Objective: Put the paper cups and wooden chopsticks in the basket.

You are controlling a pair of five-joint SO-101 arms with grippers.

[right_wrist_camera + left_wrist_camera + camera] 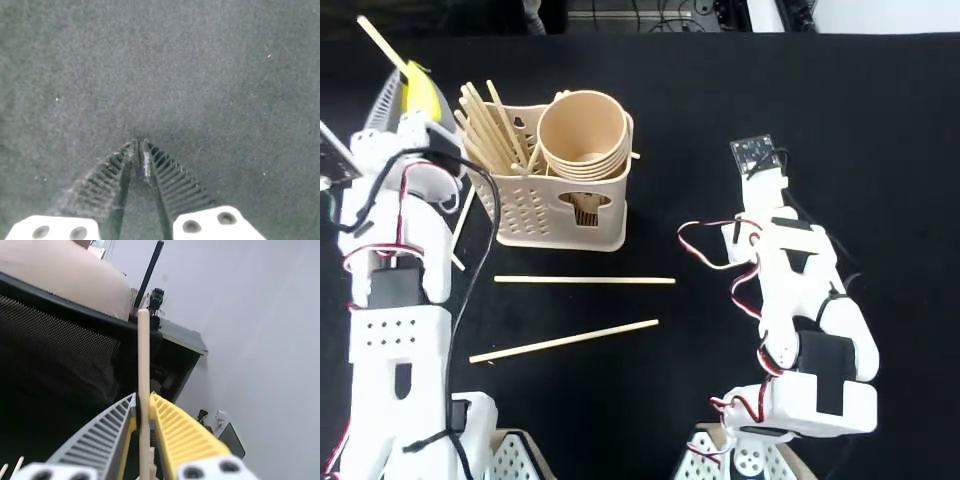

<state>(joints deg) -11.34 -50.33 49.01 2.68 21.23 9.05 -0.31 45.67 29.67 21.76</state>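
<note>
Black table (880, 100), basket (555, 220) nearly full. Left gripper (142, 405) pinches a chopstick (143, 350) that could snag on packed sticks (485, 125) and slip; right gripper (138, 146) hangs pressed together, empty.

A black cloth (840, 100) covers the table I work at, running edge to edge. Close beneath me the same cloth (200, 75) looks matte and finely flecked with pale lint. At twelve o'clock, just past the cloth's far edge, dark cables (660, 18) lie tangled on a grey strip, and at one o'clock a white panel (880, 12) cuts the corner. Out across the room I see a pale wall (260, 315). A black mesh screen (50, 355) stands with a dark desk (180, 336) behind it. A thin black rod (150, 267) slants up in front of the wall, and a small dark device (157, 296) sits near the rod's lower end.
</note>
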